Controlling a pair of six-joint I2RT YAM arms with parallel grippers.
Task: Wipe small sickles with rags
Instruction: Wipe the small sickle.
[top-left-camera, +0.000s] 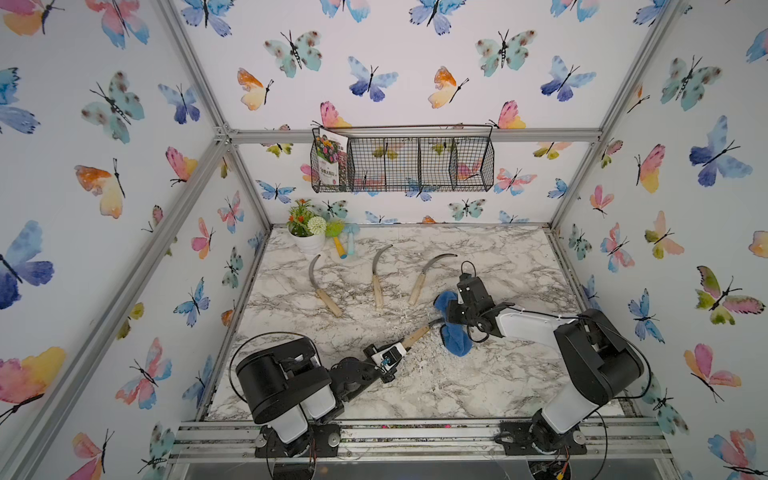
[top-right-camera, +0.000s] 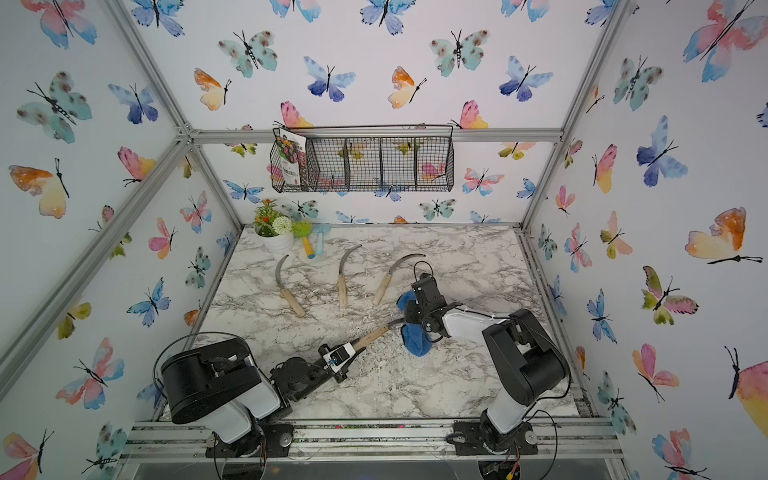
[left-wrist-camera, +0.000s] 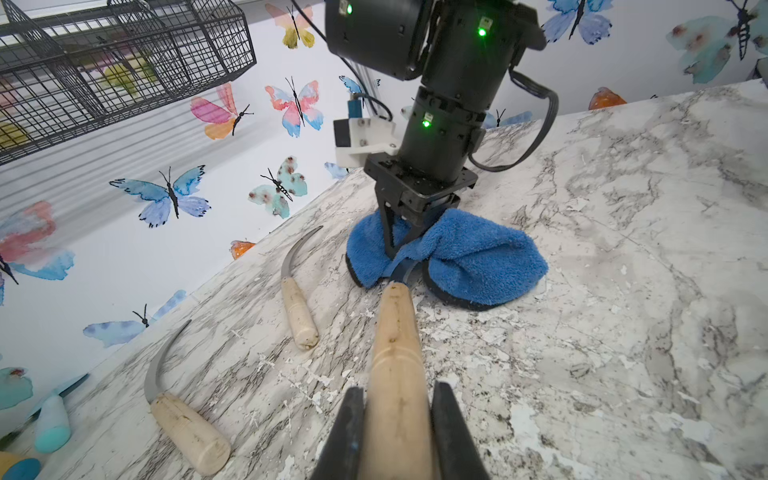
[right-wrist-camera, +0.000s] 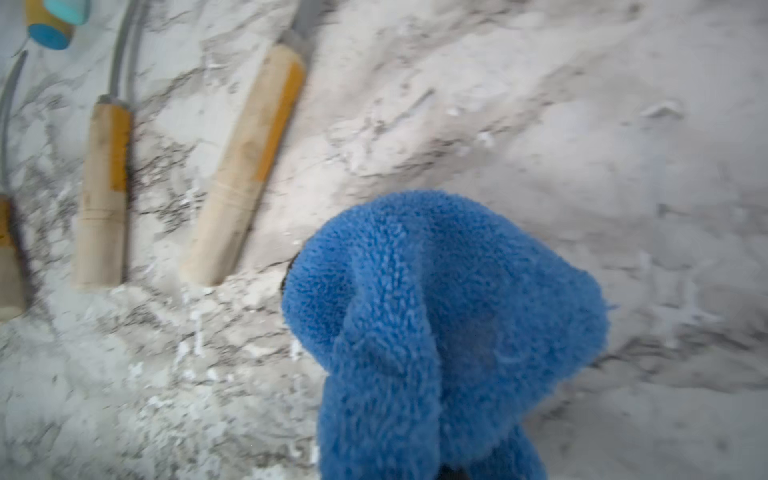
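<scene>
Clenching the near sickle (top-left-camera: 415, 336) by the butt of its pale wooden handle, the left claw (top-left-camera: 397, 351) had one dark finger (left-wrist-camera: 349, 432) pressed to each side of the wood in the left wrist view. The near sickle pointed away from the left arm toward the right one, low over the desk (top-left-camera: 478, 386). Its grey blade ran into the blue rag (top-left-camera: 455, 343), which hid most of it.

The right claw (left-wrist-camera: 395, 249) hung over the rag, grasping it. The terry cloth was bunched at the middle, and a lobe drooped onto the desk on each side. The blade entered the fold just under the claw's tips; whether the jaws pinched the metal through the cloth could not be told.

Farther back, the left sickle (top-left-camera: 324, 291), the middle sickle (top-left-camera: 377, 282) and the right sickle (top-left-camera: 419, 282) lay flat in a row, handles toward the robot. The right sickle was near the rag, and the other two were well apart from it. White flecks littered the desk around the rag.

At the back left corner stood a white flower pot (top-left-camera: 309, 243), with a yellow-handled toy tool (top-left-camera: 340, 249) and a light-blue-handled toy tool (top-left-camera: 351, 245) just beside it. The right wrist view was blurred.
</scene>
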